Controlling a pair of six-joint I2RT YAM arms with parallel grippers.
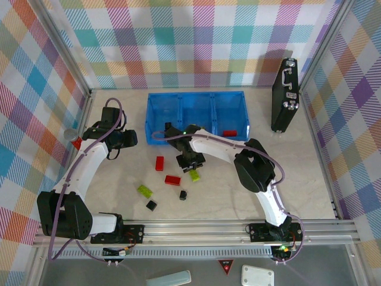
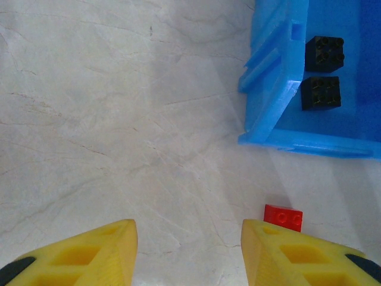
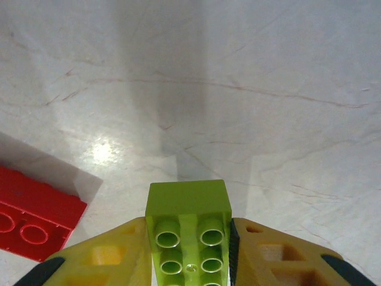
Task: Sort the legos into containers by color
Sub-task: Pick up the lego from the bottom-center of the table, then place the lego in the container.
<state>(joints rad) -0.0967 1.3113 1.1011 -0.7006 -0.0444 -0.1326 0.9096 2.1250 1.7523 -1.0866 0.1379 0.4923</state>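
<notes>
At table centre, on the 6 o'clock side of the blue tray (image 1: 196,95), the R claw (image 1: 191,162) is clamped shut on a lime-green lego (image 3: 188,199). In the wrist cam the brick sits studs-up between the two pads. Its long axis runs fwd along the fingers, w/ the pads pressing its two long sides and its front end poking out past the tips. It's low over the table; can't tell if it's touching or just off.

Key relation: the tray lies at 12 o'clock from the R claw, near, w/ only the tray's front wall between. So the next move is prob. lift, then carry toward 12 o'clock. Black legos (image 2: 324,53) sit in the left compartment and a red one (image 1: 230,133) in the right, so the middle is likely green's.

The L claw (image 1: 122,138) hangs at 9 o'clock off the tray's left end, jaws part-open w/ nothing between. A loose red lego (image 2: 283,217) lies just beside its right finger. The R arm is the one placed for this drop.

More loose bricks lie at roughly 6–8 o'clock of the R claw.
</notes>
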